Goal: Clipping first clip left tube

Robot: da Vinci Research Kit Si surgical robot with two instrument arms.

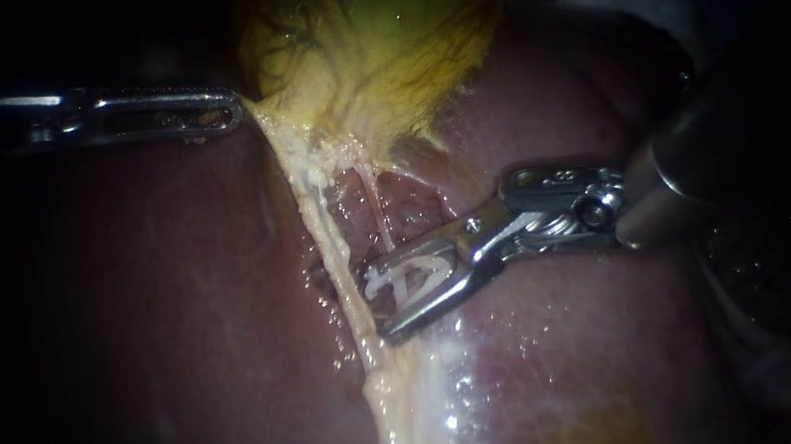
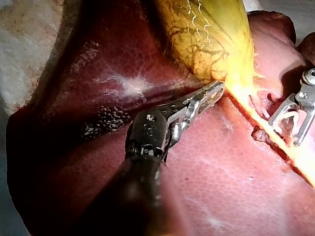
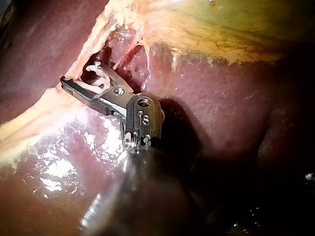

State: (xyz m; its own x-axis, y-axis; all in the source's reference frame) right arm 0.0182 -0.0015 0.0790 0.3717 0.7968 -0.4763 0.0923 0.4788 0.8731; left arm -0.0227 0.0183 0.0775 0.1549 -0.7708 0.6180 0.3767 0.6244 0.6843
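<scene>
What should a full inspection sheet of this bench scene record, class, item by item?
Surface: liver, wet and glossy, lies under everything.
Job's things: left tube runs down from the gallbladder, with a thinner tube beside it; the clip is not yet closed on the tube.
Clutter: nothing seen.
Instruments: left instrument grips the gallbladder's lower edge; right instrument carries the clip, its tips at the left tube.
Cables: nothing seen.
Surroundings: pale material beside the liver; elsewhere too dark to tell.
</scene>
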